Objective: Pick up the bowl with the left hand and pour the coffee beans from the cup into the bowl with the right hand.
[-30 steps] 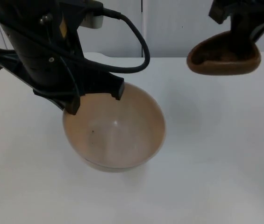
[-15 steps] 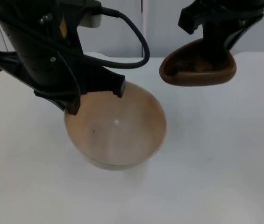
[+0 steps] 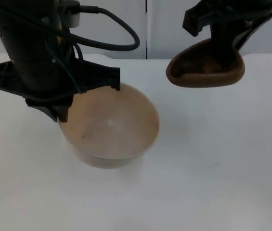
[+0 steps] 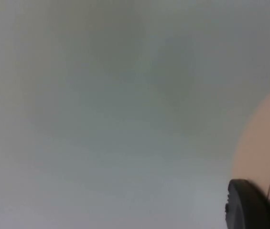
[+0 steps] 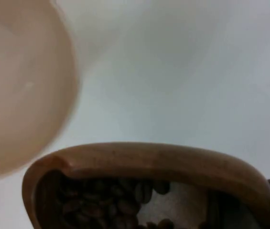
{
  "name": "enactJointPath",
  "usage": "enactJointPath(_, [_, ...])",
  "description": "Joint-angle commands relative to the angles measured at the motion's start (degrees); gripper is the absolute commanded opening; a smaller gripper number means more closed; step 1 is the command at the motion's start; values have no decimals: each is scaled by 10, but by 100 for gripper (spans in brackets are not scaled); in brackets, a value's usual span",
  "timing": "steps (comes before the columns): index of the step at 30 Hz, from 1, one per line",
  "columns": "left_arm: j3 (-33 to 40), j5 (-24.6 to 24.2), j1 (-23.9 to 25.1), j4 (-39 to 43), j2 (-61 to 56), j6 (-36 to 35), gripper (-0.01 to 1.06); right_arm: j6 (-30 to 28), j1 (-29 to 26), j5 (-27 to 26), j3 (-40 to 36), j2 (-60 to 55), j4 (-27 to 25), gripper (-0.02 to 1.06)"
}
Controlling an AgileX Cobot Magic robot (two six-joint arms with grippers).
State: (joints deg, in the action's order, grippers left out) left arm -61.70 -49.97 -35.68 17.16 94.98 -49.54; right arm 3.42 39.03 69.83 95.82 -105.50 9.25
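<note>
A pale tan bowl hangs above the white table, held at its left rim by my left gripper, which is shut on it. The bowl's outer wall passes beside a black fingertip in the left wrist view. My right gripper is shut on a brown wooden cup, held in the air to the right of and behind the bowl. Dark coffee beans lie inside the cup. The bowl is empty, with a glossy inside.
The white table top spreads under both arms and ends at the grey partition wall behind. The bulky left arm covers the bowl's back left rim.
The left arm and the bowl have shifted left and slightly back. The right gripper brought the cup left toward the bowl a second ago and has since held almost still.
</note>
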Motion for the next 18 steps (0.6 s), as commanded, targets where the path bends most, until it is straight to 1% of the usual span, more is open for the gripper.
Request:
enactJointPath(1, [-3, -10, -3, 17, 7, -24, 0, 29, 24, 1, 4, 6, 55, 0])
enactJointPath(2, [-3, -13, -3, 17, 12, -24, 0, 35, 37, 1, 4, 4, 72, 0])
enactJointPath(5, [-3, -20, -3, 15, 22, -32, 0, 50, 60, 1, 4, 1, 86, 0])
enactJointPath(7, [-3, -20, -3, 15, 24, -32, 0, 57, 64, 1, 4, -1, 86, 0])
enactJointPath(9, [-3, -20, -3, 15, 27, -32, 0, 69, 69, -10, 4, -3, 87, 0])
enactJointPath(11, [-3, -20, -3, 15, 27, -32, 0, 84, 75, -19, 4, -5, 102, 0])
enactJointPath(12, [-3, -20, -3, 15, 27, -32, 0, 93, 82, -26, 4, -5, 117, 0])
enactJointPath(13, [-3, -20, -3, 15, 27, -32, 0, 93, 82, -26, 4, -5, 117, 0])
enactJointPath(16, [-3, -20, -3, 15, 27, -32, 0, 126, 106, -29, 4, -5, 180, 0])
enactJointPath(18, [-3, -18, -3, 14, 27, -32, 0, 140, 123, -39, 4, -5, 205, 0])
